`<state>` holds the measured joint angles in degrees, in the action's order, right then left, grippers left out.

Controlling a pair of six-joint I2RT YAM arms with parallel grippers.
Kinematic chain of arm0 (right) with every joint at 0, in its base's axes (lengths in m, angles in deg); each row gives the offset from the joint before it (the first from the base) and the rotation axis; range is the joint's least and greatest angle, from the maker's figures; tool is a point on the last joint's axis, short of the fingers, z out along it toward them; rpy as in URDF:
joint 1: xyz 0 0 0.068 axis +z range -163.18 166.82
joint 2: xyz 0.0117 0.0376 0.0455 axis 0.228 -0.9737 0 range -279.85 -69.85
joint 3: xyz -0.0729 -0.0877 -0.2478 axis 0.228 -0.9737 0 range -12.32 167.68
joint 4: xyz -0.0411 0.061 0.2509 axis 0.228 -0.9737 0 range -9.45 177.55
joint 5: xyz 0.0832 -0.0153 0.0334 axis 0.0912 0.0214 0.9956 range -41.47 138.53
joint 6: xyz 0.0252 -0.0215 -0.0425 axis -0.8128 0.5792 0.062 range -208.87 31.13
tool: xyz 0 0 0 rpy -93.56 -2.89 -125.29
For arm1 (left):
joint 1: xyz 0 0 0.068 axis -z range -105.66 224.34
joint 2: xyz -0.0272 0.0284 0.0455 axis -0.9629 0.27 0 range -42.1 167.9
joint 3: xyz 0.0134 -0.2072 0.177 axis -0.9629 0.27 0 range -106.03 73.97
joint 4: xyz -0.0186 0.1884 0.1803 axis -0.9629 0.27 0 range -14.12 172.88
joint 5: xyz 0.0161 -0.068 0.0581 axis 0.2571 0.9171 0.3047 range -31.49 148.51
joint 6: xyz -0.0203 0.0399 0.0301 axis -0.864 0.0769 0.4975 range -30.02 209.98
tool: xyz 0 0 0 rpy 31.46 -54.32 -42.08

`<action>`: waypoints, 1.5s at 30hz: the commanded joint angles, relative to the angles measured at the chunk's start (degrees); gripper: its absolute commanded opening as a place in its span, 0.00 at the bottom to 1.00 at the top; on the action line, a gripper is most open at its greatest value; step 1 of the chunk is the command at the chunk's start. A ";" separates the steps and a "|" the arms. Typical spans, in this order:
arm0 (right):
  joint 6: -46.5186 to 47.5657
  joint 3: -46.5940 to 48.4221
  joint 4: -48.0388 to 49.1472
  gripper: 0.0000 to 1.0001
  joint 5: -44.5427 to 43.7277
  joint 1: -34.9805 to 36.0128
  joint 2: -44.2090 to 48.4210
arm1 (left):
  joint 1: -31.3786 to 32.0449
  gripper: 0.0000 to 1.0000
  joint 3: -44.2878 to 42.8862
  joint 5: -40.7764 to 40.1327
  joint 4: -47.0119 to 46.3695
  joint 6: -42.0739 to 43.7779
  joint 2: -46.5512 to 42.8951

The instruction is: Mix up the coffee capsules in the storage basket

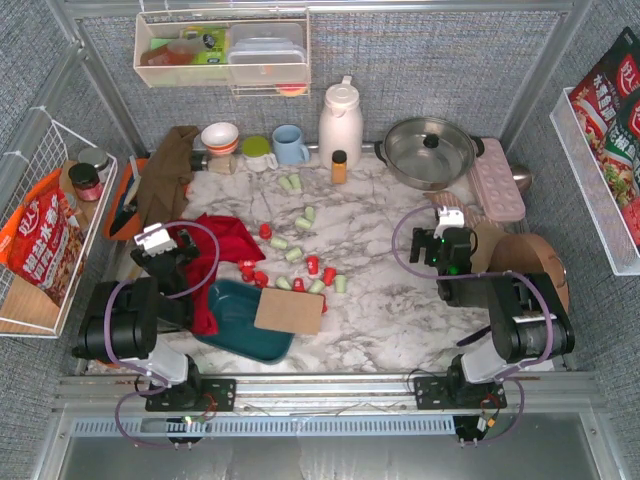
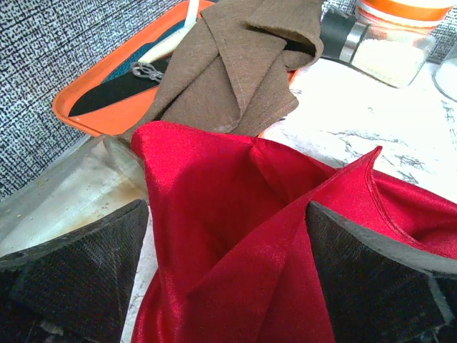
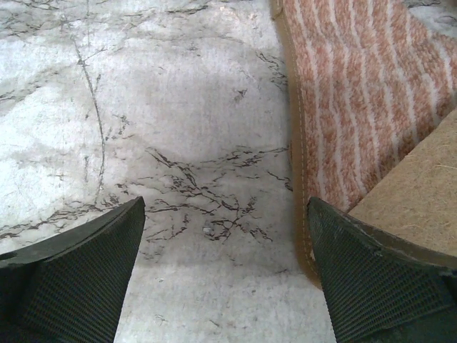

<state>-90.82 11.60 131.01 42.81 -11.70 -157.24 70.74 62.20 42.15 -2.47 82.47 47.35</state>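
The capsules (image 1: pixel 312 265) lie loose on the table (image 1: pixel 400 290), not in the basket (image 1: pixel 232 305); left gripper (image 2: pixel 227 214) and right gripper (image 3: pixel 225 207) both gape empty; next, likely, reach down and pinch one.

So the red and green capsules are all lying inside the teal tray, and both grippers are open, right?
Not quite. The capsules lie scattered on the marble table, outside the teal tray; the top view shows none inside it, though a brown card hides part of it. The left gripper and right gripper are indeed open.
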 commanded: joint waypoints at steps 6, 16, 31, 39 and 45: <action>0.46 -0.11 1.73 0.99 -0.35 0.02 0.29 | -0.02 0.99 -0.01 0.16 -1.08 0.13 0.11; 0.37 -0.10 1.67 0.99 -0.35 -0.03 0.29 | -0.09 0.99 -0.01 0.14 -1.17 0.13 0.11; -0.50 0.05 1.45 0.99 -1.49 -0.28 0.22 | -0.10 0.99 -0.15 0.14 -0.95 0.11 0.20; -0.59 0.10 1.37 0.99 -1.33 -0.41 0.21 | -0.04 0.99 -0.31 3.17 -0.70 1.46 0.05; -0.49 1.76 -2.32 0.99 -1.93 -0.25 1.94 | 0.07 0.99 -0.56 1.98 7.49 1.17 -9.71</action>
<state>-90.71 11.69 130.46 41.48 -12.10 -156.89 70.81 63.18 44.92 -0.74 83.74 42.82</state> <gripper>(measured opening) 0.992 0.992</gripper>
